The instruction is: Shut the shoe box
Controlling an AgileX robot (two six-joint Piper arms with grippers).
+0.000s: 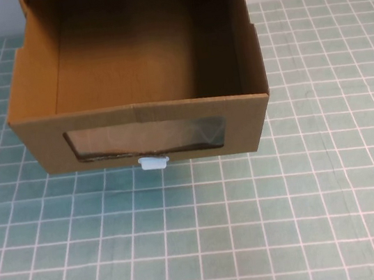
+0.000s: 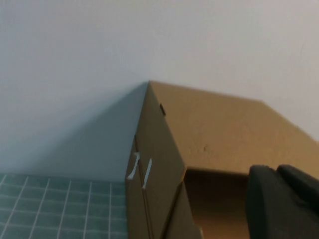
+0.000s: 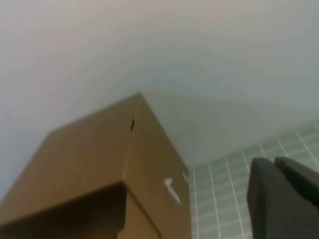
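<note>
the left gripper (image 2: 281, 204) is showing only as a dark bulk at the lower right of its wrist view, beside the sleeve's top; i cannot tell its finger state. the shoe box (image 1: 139, 91) is sitting upper centre in the high view on the green grid mat (image 1: 256, 228), its drawer pulled out and empty, the clear window (image 1: 146, 139) and white pull tab (image 1: 154, 162) facing the camera. it is looking light, stiff but dentable: push flat on the front panel. the right gripper (image 3: 284, 199) is hanging lower right, finger state hidden too. the high view is showing only a strip of the outer sleeve; neither gripper is appearing in the high view.
</note>
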